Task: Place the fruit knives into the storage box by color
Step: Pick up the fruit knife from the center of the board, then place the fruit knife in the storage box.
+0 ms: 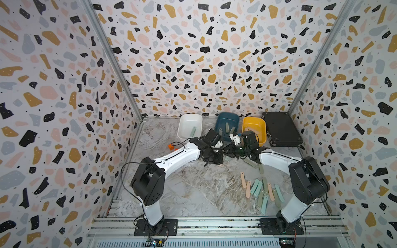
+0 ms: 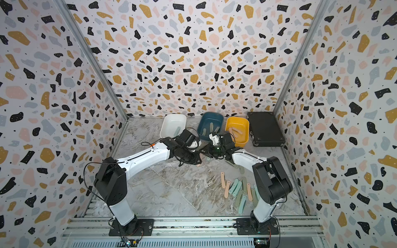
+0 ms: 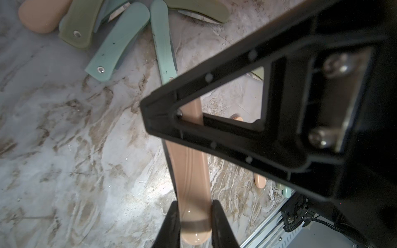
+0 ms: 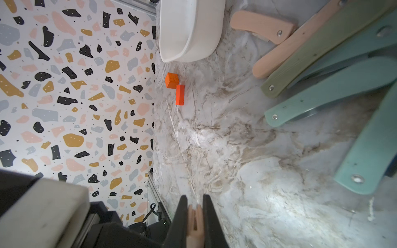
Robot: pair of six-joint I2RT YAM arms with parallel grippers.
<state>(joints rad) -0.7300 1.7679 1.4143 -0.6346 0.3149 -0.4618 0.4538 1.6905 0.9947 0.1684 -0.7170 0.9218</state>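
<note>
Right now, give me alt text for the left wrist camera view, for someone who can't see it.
The left tool pinches one end of a peach-pink knife over the marble table, while a black triangular finger of the right tool crosses its far half. Mint knives and green knives lie loose beyond.

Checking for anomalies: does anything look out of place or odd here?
Two orange blocks lie by the white tub, unrelated to sorting. Both the left gripper and right gripper seem to clamp one peach knife.
</note>
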